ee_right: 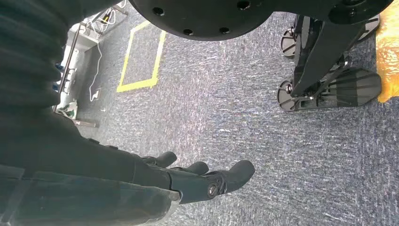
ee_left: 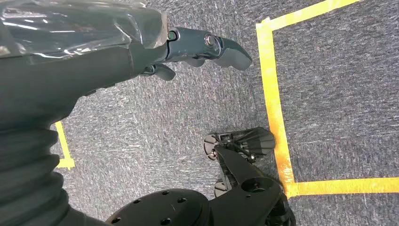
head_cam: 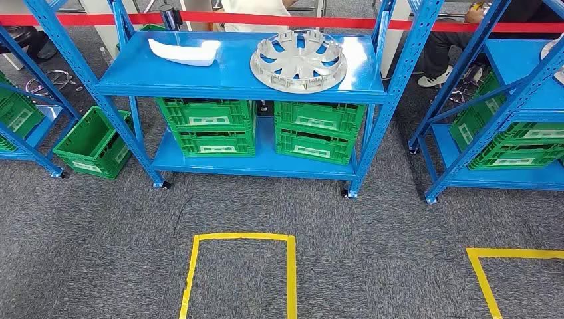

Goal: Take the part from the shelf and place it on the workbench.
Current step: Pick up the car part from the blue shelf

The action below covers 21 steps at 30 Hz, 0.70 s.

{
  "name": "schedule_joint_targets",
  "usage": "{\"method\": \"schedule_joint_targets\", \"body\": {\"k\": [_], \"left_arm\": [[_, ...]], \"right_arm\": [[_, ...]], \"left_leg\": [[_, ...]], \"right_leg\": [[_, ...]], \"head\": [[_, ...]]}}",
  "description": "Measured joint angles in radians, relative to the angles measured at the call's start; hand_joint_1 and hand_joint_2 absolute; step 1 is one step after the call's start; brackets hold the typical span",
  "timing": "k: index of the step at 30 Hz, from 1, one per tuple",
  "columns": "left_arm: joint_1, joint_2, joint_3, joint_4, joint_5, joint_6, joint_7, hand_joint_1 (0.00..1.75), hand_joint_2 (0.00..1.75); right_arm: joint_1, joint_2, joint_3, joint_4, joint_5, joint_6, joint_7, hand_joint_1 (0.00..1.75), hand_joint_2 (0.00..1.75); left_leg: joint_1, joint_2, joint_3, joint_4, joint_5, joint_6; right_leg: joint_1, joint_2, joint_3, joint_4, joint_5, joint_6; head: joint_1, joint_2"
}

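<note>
On shelf [head_cam: 199, 80]: hubcap [head_cam: 298, 61] overhanging front edge.

Left hand [ee_left: 197, 49] hanging, fingers apart, empty; right hand [ee_right: 202, 176] likewise, seemingly loosely extended.

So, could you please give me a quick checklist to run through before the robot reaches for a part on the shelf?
1. Parts on the top shelf: silver wheel cover and white part both lie there, ok.
2. Left hand holds nothing: ok.
3. Right hand holds nothing: ok.
4. Carpet between robot and shelf free of obstacles: ok.
5. Within arm's reach of the shelf: not ok.
6. Which part is wanted: cannot tell.
</note>
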Motion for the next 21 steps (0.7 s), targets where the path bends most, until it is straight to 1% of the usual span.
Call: {"method": "schedule_joint_targets", "body": {"k": [21], "left_arm": [[0.000,0.000,0.000,0.000,0.000,0.000,0.000,0.00,0.00]], "right_arm": [[0.000,0.000,0.000,0.000,0.000,0.000,0.000,0.00,0.00]], "left_leg": [[0.000,0.000,0.000,0.000,0.000,0.000]], "right_leg": [[0.000,0.000,0.000,0.000,0.000,0.000]], "head": [[0.000,0.000]]}}
